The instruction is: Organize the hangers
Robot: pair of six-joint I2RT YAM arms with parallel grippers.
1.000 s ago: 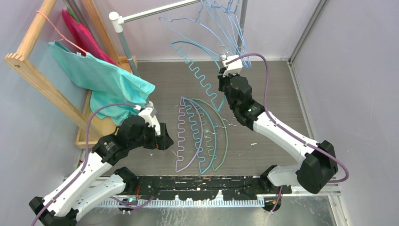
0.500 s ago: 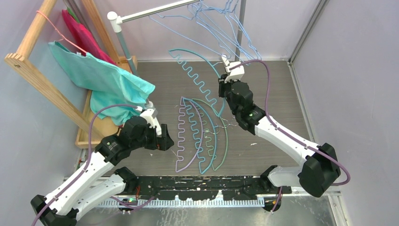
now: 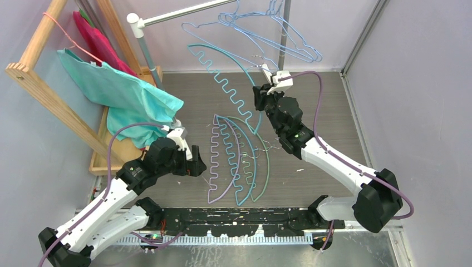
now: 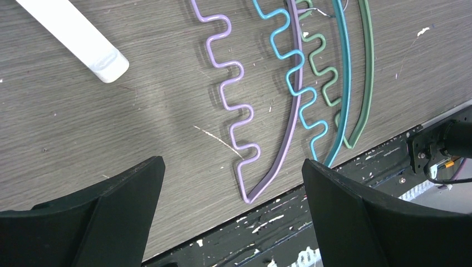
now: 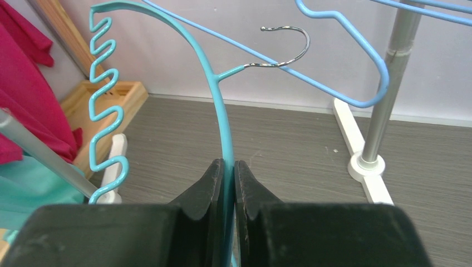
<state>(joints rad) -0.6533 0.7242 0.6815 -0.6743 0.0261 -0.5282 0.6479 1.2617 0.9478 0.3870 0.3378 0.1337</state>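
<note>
right gripper (image 3: 259, 99): since a second ago we've nudged it left along the far edge, and the teal hanger (image 3: 224, 83) swung further left with it
grip: fingers (image 5: 211, 178) pinched tight on the teal hanger's arch, no gap that we can see
teal hanger: up in the air over the far edge of the table (image 3: 334, 111), zigzag bar on the left, hook (image 5: 307, 41) right by the blue hangers (image 5: 386, 78); we can't tell if they touch
blue hangers: on the rail (image 3: 183, 12), fanned out more to the right than before
left gripper (image 4: 232, 164): jaws wide, holding nothing, low over the table, crept a bit right
floor hangers (image 3: 239, 158): three of them (lavender, blue, green), flat and overlapping mid-table, ends toward the near edge, just right of our left gripper
</note>
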